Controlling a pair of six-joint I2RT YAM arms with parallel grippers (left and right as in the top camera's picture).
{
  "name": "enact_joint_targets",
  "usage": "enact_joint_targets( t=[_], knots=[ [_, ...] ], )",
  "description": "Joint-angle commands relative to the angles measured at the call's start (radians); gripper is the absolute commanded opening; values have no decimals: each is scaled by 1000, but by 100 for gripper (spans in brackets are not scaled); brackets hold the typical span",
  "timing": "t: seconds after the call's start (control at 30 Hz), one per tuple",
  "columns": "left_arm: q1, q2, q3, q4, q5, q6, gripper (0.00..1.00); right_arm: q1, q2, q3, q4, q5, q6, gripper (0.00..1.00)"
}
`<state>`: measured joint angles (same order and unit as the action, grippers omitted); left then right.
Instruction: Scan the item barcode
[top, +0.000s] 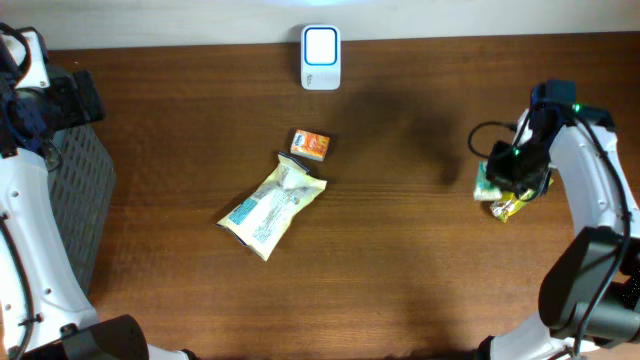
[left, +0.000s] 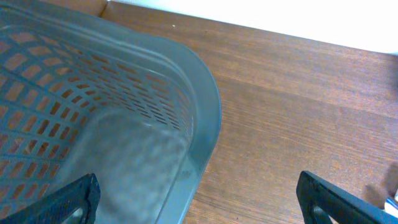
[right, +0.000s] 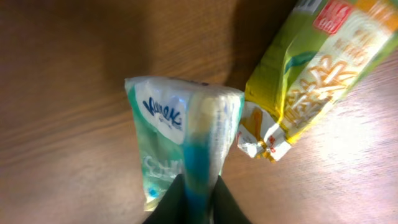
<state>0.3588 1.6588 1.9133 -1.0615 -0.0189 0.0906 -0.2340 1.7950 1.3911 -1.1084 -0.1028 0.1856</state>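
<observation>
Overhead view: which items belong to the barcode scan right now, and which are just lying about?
In the job: tissue pack pinched by the right gripper; white scanner at the far edge.
Lying about: yellow-green packet beside the pack, snack bag, small orange box, grey basket.

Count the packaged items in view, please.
4: a small orange box and a pale snack bag near the centre; a tissue pack in the right end effector, with a yellow-green bag beside it. The arm may hide more.
</observation>
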Motion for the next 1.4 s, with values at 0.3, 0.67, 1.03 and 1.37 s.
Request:
enact_joint_targets(
  t=[0.3,0.67,1.03,1.37],
  knots=[
    [4,-17,6,1,-4,16,99,21,-5,187,-216,-145,-80,72],
    [4,-17,6,1,-4,16,99,428,29,295,68,-263,-80,72],
    [4,-17,6,2,-4,16,99,641,413,617,237,-151,-82,63],
    [4,-17,6,2,-4,16,99,652,618,774,163,-151,-172,49]
  ],
)
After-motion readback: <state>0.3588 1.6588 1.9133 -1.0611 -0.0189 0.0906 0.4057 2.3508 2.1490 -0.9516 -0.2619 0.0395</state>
